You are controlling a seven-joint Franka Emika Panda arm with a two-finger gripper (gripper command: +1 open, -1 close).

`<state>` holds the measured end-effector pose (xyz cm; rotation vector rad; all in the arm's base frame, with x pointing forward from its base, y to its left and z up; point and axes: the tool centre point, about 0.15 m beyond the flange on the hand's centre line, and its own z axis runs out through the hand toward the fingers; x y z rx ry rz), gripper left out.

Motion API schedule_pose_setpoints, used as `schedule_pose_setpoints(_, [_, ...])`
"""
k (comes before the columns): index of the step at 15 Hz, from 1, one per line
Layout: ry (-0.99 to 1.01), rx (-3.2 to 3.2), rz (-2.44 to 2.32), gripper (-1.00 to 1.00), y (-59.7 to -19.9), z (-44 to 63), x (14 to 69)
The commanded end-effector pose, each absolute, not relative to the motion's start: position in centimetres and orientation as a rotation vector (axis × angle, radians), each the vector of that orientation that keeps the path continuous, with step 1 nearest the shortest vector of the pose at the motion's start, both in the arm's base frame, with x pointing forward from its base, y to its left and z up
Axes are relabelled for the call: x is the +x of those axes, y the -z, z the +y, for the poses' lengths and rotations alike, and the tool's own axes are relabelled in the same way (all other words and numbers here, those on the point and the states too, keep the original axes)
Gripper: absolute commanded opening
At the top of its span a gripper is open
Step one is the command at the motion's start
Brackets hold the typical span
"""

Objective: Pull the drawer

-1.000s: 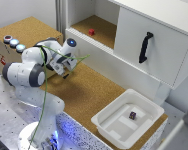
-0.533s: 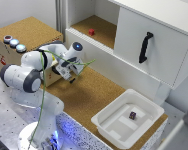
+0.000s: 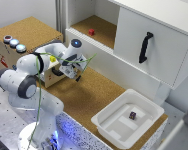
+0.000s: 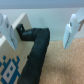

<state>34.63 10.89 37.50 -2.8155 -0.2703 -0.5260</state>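
Note:
The drawer (image 3: 54, 78) is a small light-wood drawer in the cork-topped box (image 3: 29, 29) with coloured buttons (image 3: 14, 43). It stands far out from the box front. In the wrist view its tan front (image 4: 17, 42) carries a dark handle (image 4: 36, 50). My gripper (image 3: 76, 74) is right in front of the drawer, on the exterior view's right of it. In the wrist view the gripper (image 4: 37, 30) is open. Its two fingers (image 4: 73, 29) stand wide on either side of the handle and do not touch it.
A big white cabinet door with a black handle (image 3: 145, 47) is at the exterior view's right. A small red object (image 3: 91, 32) sits in the open compartment beside it. A white tub (image 3: 114, 131) holding a small dark object (image 3: 132, 115) stands on the cork floor (image 3: 94, 97).
My gripper has moved away from the box toward the exterior view's right and higher. The drawer front now stands further out from the box.

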Motion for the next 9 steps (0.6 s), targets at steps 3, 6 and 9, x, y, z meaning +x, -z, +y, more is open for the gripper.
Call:
schedule_pose_setpoints(3, [0.723,-2.938,-0.384,1.00,-46.6,5.6,32.4])
schedule_pose_setpoints(6, [0.770,-2.954,-0.403,1.00,-49.3,1.4,33.7])
schedule_pose_setpoints(9, [0.801,-2.995,-0.349,1.00,-50.7,-2.7,35.0])
